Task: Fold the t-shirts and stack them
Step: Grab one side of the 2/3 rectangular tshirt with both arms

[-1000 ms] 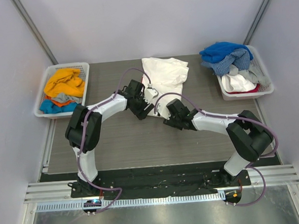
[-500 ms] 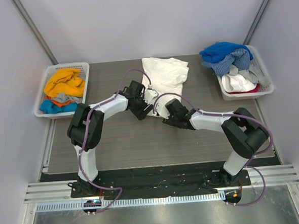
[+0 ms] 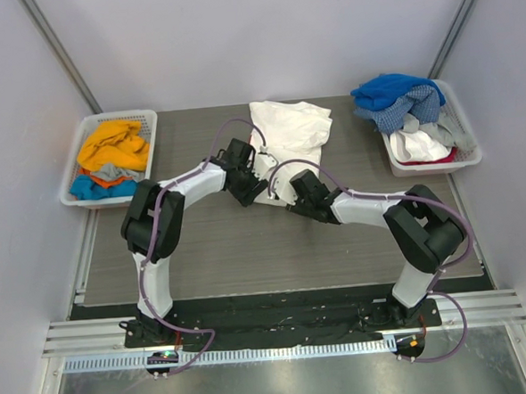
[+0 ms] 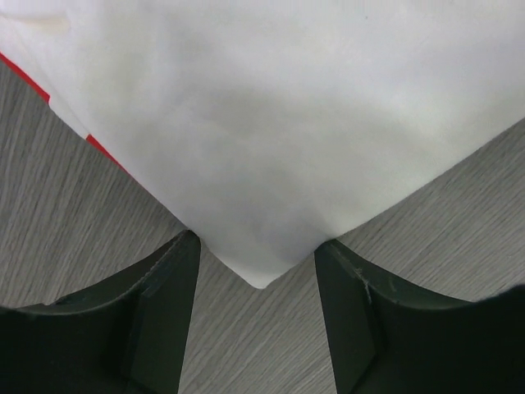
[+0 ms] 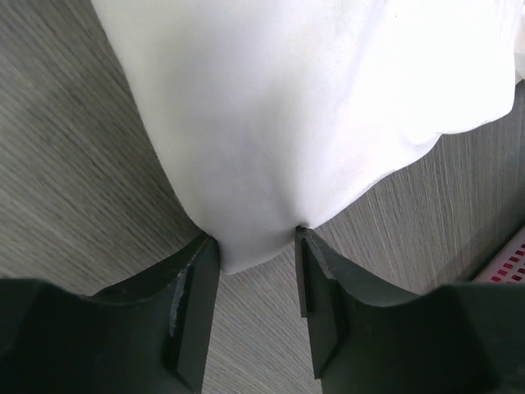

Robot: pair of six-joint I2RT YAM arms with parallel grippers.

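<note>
A large white t-shirt (image 3: pixel 291 131) lies loosely folded at the back middle of the table. Both grippers meet at its near edge. My left gripper (image 3: pixel 260 181) is open. In the left wrist view a pointed corner of the white t-shirt (image 4: pixel 271 164) reaches down between the left gripper's (image 4: pixel 256 246) black fingers (image 4: pixel 164 312), and a red strip (image 4: pixel 25 78) peeks out under the cloth at the left. My right gripper (image 3: pixel 280 194) is open too. In the right wrist view a rounded white fold (image 5: pixel 254 148) sits between the right gripper's (image 5: pixel 256 238) fingertips, which touch its sides.
A white slatted basket (image 3: pixel 151 131) at the left holds orange, blue and grey shirts (image 3: pixel 110 153). Another basket (image 3: pixel 462 122) at the right holds blue, blue-checked and white shirts (image 3: pixel 400 99); its edge (image 5: pixel 510 261) shows in the right wrist view. Angled frame posts stand behind.
Both grippers have moved slightly at the white t-shirt's near edge, both about equally far. Their jaws have narrowed a little around the cloth.
</note>
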